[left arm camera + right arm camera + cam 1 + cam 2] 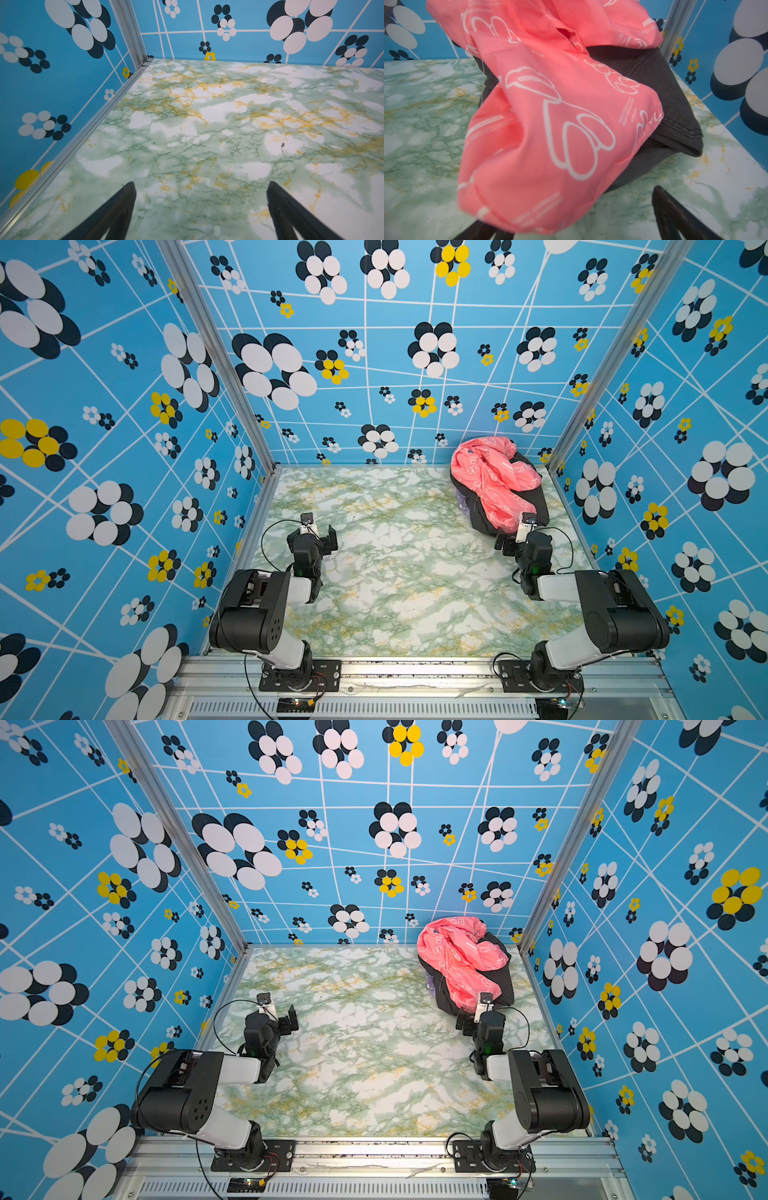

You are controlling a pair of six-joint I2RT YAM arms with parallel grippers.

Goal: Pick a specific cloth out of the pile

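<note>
Right wrist view: pink cloth [542, 128] covered black garment [660, 89]. I logged right pincer [503, 543] released beside pile [498, 485], left pincer [201, 184] released, empty; purple cloth [462, 501] peeked out.

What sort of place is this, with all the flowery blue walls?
Probably a robot test booth: two robot arms mounted on a metal rail, a marble-look tabletop boxed in by patterned panels, and a heap of clothes.
</note>
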